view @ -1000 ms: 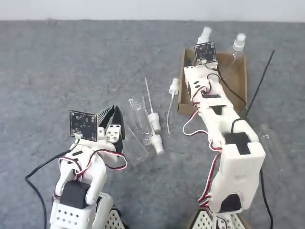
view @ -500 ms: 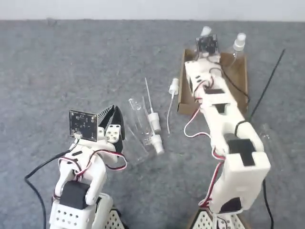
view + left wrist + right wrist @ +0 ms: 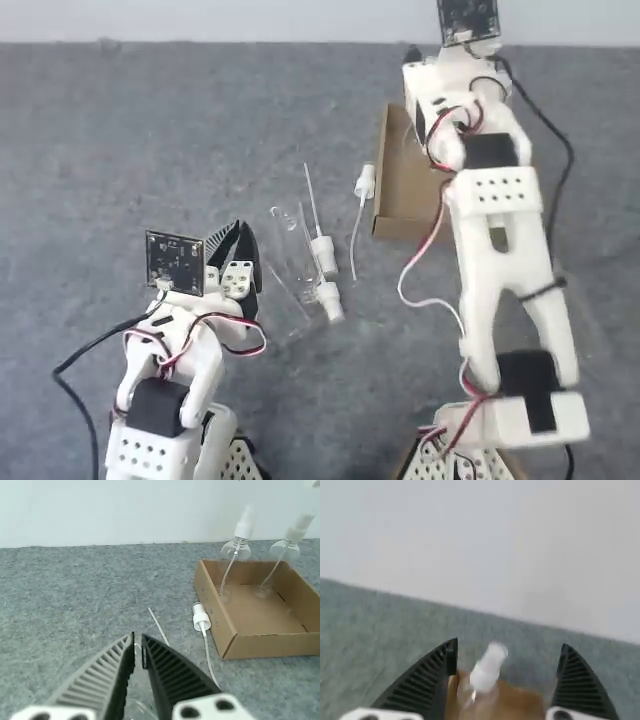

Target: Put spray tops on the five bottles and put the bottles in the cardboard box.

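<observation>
My right fingers (image 3: 427, 680) gape with a spray top (image 3: 489, 666) showing between them, over the two-o'clock cardboard box (image 3: 398, 198), while my left fingers (image 3: 167, 672) rest together.

From the high view, my right arm (image 3: 490, 200) lies across most of the cardboard box (image 3: 400, 205) and hides whatever stands inside. In the right wrist view the spray top (image 3: 487, 670) is blurred, and its bottle (image 3: 471, 696) runs off the picture's edge. The clear bottles (image 3: 290, 265) beside the loose spray tops (image 3: 326, 255) are faint. There are perhaps two; I can't count them.
</observation>
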You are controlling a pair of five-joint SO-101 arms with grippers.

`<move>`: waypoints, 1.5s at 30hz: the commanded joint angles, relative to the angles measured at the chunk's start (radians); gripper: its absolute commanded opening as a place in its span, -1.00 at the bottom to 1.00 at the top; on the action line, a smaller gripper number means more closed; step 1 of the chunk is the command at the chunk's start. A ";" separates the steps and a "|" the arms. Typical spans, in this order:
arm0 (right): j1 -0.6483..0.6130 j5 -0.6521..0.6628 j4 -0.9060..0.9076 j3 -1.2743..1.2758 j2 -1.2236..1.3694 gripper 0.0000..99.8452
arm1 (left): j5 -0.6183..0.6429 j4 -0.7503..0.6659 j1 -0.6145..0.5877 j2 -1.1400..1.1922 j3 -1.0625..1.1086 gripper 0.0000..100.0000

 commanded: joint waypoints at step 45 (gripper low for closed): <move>0.711 0.744 0.341 0.574 -0.012 -0.48 | -0.275 0.249 0.091 1.091 -0.797 -0.97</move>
